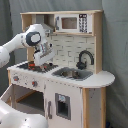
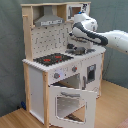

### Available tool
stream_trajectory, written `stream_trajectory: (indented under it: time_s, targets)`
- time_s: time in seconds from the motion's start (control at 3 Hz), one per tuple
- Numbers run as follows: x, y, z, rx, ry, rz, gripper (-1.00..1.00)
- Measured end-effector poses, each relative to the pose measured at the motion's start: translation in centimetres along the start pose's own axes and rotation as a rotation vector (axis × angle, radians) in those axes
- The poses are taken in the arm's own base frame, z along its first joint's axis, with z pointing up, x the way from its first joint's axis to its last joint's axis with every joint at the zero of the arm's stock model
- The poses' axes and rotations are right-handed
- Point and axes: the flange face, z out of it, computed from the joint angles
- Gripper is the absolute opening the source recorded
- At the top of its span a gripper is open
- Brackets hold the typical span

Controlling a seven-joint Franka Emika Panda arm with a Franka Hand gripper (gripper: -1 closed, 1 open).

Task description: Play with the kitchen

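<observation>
Pincer (image 1: 41, 63), finger state not discernible, hangs low over the hob (image 2: 51, 59) of the toy kitchen (image 1: 95, 80), faucet (image 1: 85, 57) off beside it; best lowered slowly, clear of the hood (image 2: 49, 20).

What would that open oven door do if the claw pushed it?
The oven door hangs open, hinged at its left edge, so it would probably swing rather than slide. It looks like a stiff panel with a window, likely light. The kitchen seems broad-based, unlikely to tip.

A lab-like test corner: grey curtain backdrop (image 1: 116, 45), wooden floor (image 2: 112, 107), toy kitchen (image 2: 60, 70).
</observation>
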Motion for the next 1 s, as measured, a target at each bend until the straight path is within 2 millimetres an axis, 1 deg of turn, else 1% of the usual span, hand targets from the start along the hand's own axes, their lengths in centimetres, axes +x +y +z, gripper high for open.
stream_trajectory:
  time_s: [0.33, 0.67, 1.0]
  targets:
    - [-0.9, -0.4, -2.3, -0.088, -0.052, -0.01, 1.0]
    - [-1.1, -2.7, -4.8, -0.181, -0.08, -0.05, 1.0]
    - [-0.7, -5.6, -6.7, -0.292, -0.1, -0.102, 1.0]
